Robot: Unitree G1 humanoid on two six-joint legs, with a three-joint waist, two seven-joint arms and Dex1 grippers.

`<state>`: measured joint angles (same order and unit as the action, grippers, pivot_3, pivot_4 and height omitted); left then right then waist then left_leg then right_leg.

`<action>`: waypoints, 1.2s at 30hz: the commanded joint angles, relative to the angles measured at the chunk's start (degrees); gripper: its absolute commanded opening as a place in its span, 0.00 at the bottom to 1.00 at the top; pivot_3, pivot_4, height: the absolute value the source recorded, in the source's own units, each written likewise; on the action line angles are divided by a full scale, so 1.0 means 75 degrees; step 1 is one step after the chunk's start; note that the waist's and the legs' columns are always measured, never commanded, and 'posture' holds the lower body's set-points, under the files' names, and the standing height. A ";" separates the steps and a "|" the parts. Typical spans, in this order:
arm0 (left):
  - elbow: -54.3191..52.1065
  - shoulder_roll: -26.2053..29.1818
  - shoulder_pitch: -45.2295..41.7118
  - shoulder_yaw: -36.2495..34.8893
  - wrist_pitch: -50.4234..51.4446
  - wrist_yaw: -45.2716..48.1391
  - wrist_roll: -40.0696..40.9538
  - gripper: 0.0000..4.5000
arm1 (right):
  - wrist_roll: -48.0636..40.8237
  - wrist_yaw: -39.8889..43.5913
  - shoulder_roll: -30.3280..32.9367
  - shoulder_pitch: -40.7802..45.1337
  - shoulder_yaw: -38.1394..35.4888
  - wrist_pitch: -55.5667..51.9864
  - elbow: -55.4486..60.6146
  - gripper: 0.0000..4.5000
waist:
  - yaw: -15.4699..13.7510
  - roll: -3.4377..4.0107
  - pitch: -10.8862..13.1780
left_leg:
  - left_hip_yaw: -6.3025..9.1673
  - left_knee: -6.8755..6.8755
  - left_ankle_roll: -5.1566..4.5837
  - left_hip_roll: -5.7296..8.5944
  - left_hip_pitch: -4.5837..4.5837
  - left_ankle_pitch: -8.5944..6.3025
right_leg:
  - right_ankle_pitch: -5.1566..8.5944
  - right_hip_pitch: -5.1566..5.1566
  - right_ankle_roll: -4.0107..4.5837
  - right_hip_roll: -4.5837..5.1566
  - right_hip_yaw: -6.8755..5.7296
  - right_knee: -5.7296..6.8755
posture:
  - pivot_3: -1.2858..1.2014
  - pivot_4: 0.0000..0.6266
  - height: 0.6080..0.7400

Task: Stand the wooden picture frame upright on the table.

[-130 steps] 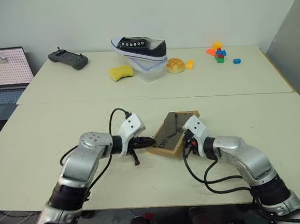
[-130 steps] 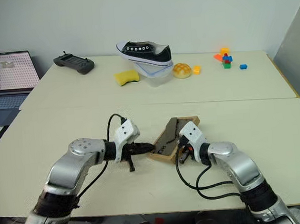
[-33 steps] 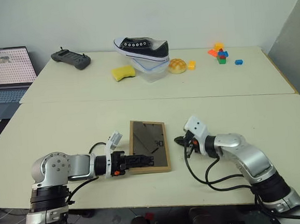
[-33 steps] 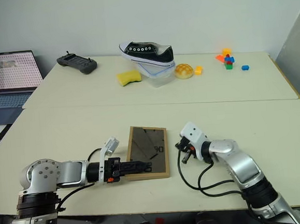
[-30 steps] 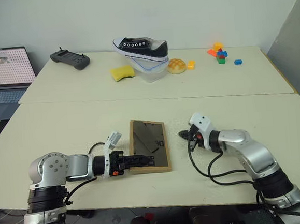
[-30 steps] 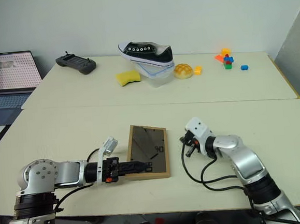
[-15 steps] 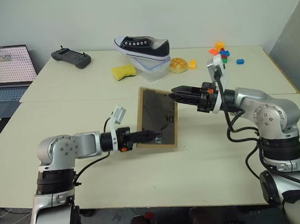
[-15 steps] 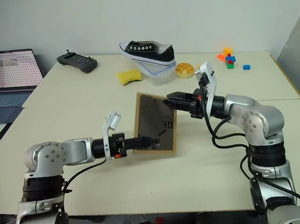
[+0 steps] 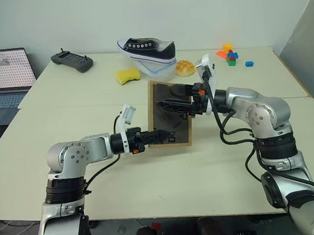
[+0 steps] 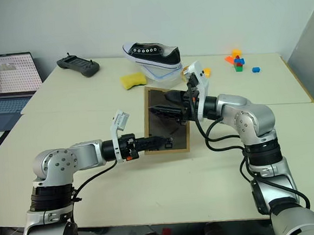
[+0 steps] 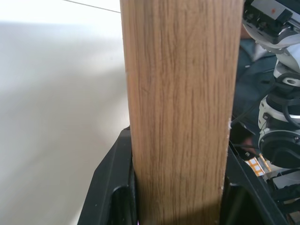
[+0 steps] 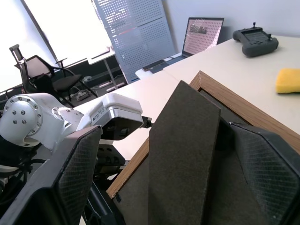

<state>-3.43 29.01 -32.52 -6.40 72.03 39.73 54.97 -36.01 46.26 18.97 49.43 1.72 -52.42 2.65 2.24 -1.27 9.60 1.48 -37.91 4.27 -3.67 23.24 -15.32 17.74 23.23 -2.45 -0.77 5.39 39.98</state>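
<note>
The wooden picture frame [image 9: 169,114] stands nearly upright on the table [image 9: 231,160], its dark back facing me. My left gripper [image 9: 164,134] is shut on the frame's left border; the light wood [image 11: 180,93] fills the space between its black fingers [image 11: 112,187]. My right gripper [image 12: 166,129] reaches in from the right in front of the frame and is open. The dark fold-out stand [image 12: 185,154] sits between its two spread fingers [image 12: 77,173]. From the head views the right fingertips are visible.
On the far table a black sneaker [image 9: 146,49] rests on a clear container, with a yellow sponge [image 9: 126,75], a bun [image 9: 184,67], toy blocks [image 9: 229,54] and a controller [image 9: 72,60]. A laptop [image 9: 4,72] stands at far left. A grey panel [image 9: 309,45] rises on the right.
The frame went from lying flat to nearly upright, lifted by my left gripper. My right gripper rose, swung left in front of the frame and opened around the stand.
</note>
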 commanded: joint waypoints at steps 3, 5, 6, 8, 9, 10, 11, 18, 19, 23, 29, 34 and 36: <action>-0.0409 -0.0128 -0.0098 -0.0198 -0.0047 0.0177 0.0351 0.29 | -0.1358 0.0680 0.0540 -0.0500 -0.0286 -0.0960 0.1385 0.99 | -0.0039 0.0000 0.0000 | 0.0001 0.0000 -0.0001 0.0001 0.0003 0.0000 | 0.0000 0.0000 0.0000 0.0001 -0.0002 -0.0001 | 0.52 0.24 1.00; -0.0397 -0.0081 -0.0045 -0.0253 0.0061 0.0181 0.0415 0.29 | -0.1554 0.0766 0.0816 -0.0647 -0.0413 -0.1103 0.1518 0.99 | -0.0042 0.0000 0.0000 | 0.0001 -0.0003 -0.0002 0.0001 0.0003 -0.0001 | 0.0000 0.0000 0.0000 0.0001 -0.0001 -0.0001 | 0.52 0.24 1.00; -0.0381 -0.0063 -0.0027 -0.0281 0.0113 0.0167 0.0445 0.29 | -0.1644 0.0792 0.0956 -0.0702 -0.0485 -0.1168 0.1545 0.99 | -0.0042 0.0000 0.0000 | 0.0000 -0.0003 -0.0002 0.0002 0.0002 -0.0001 | 0.0000 0.0000 0.0000 0.0001 -0.0001 -0.0001 | 0.52 0.24 1.00; -0.0387 -0.0015 0.0019 -0.0311 0.0171 0.0166 0.0487 0.29 | -0.1674 0.0788 0.1218 -0.0819 -0.0617 -0.1166 0.1548 0.99 | -0.0040 0.0000 0.0000 | 0.0001 -0.0003 -0.0003 0.0001 0.0001 -0.0002 | 0.0000 0.0000 0.0000 -0.0001 -0.0001 0.0000 | 0.52 0.24 1.00; -0.0403 0.0005 0.0045 -0.0326 0.0208 0.0161 0.0513 0.29 | -0.1574 0.0711 0.1348 -0.0891 -0.0661 -0.1092 0.1508 0.99 | -0.0040 0.0000 0.0000 | 0.0001 -0.0003 -0.0004 0.0001 0.0001 -0.0002 | 0.0000 0.0000 0.0000 -0.0002 -0.0001 0.0000 | 0.52 0.24 1.00; -0.0449 0.0037 0.0083 -0.0351 0.0286 0.0200 0.0604 0.29 | -0.1338 0.0695 0.1561 -0.1022 -0.0663 -0.0875 0.1448 0.99 | -0.0040 -0.0001 0.0001 | 0.0001 -0.0002 -0.0004 0.0001 0.0001 -0.0002 | 0.0000 0.0000 0.0000 -0.0003 0.0000 -0.0001 | 0.52 0.24 1.00; -0.0462 0.0052 0.0095 -0.0402 0.0405 0.0213 0.0728 0.29 | -0.0984 0.0699 0.1807 -0.1170 -0.0590 -0.0544 0.1408 0.99 | -0.0037 -0.0001 0.0001 | 0.0000 -0.0002 -0.0004 0.0001 0.0001 -0.0002 | 0.0000 0.0000 0.0000 -0.0003 0.0001 -0.0002 | 0.52 0.24 1.00; 0.0344 0.0124 -0.0152 -0.1154 0.2000 -0.0171 0.1800 0.29 | 0.1807 0.0739 0.3043 -0.2670 -0.0269 0.3503 0.1450 0.99 | -0.0049 -0.0006 0.0004 | -0.0001 -0.0002 -0.0005 0.0004 0.0005 -0.0003 | 0.0001 0.0001 -0.0002 -0.0002 0.0003 -0.0008 | 0.52 0.24 1.00; 0.0725 0.0109 -0.0311 -0.1352 0.2372 -0.0314 0.2091 0.29 | 0.2671 0.0561 0.3120 -0.2935 -0.0195 0.5167 0.1214 0.99 | -0.0044 -0.0006 0.0004 | 0.0003 -0.0002 -0.0005 0.0002 0.0006 -0.0003 | 0.0002 0.0001 -0.0003 -0.0004 -0.0003 -0.0008 | 0.52 0.24 1.00; 0.2011 0.0340 -0.0783 -0.1411 0.2730 -0.1021 0.3633 0.29 | 0.5863 -0.1259 0.3439 -0.3197 0.0195 1.0755 -0.0609 0.99 | -0.0027 -0.0009 0.0006 | -0.0003 -0.0005 -0.0005 0.0006 0.0004 -0.0003 | 0.0003 0.0002 -0.0008 -0.0004 0.0002 -0.0006 | 0.52 0.24 1.00; 0.1726 0.0605 -0.0611 -0.0822 0.2730 -0.1966 0.5121 0.29 | 0.9344 -0.4327 0.3157 -0.2193 0.0519 1.4501 -0.2106 0.99 | 0.0091 -0.0011 0.0009 | -0.0013 0.0003 0.0028 0.0001 -0.0013 0.0016 | 0.0001 0.0003 -0.0005 -0.0002 0.0020 0.0004 | 0.52 0.24 1.00; 0.1489 0.0888 -0.0299 -0.0175 0.2206 -0.2832 0.6619 0.29 | 1.0573 -0.5704 0.2629 -0.1496 0.0834 1.5059 -0.2545 0.99 | 0.0111 -0.0011 0.0009 | -0.0009 0.0000 0.0039 0.0001 -0.0026 0.0022 | 0.0001 -0.0002 -0.0003 0.0002 0.0022 0.0019 | 0.52 0.24 1.00; 0.1350 0.1053 -0.0158 0.0138 0.1928 -0.3112 0.7143 0.29 | 1.0814 -0.6032 0.2440 -0.1259 0.1020 1.5216 -0.2647 0.99 | 0.0110 -0.0011 0.0009 | -0.0010 0.0000 0.0040 0.0003 -0.0026 0.0023 | 0.0001 -0.0004 -0.0003 0.0004 0.0023 0.0018 | 0.52 0.24 1.00</action>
<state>9.34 35.59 -33.93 -6.88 89.25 18.25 101.91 43.10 4.84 38.09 37.66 8.67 59.77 -17.12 3.06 -1.35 9.67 1.42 -37.91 4.58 -3.65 23.04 -15.15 17.74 23.20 -2.47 -0.72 5.55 40.13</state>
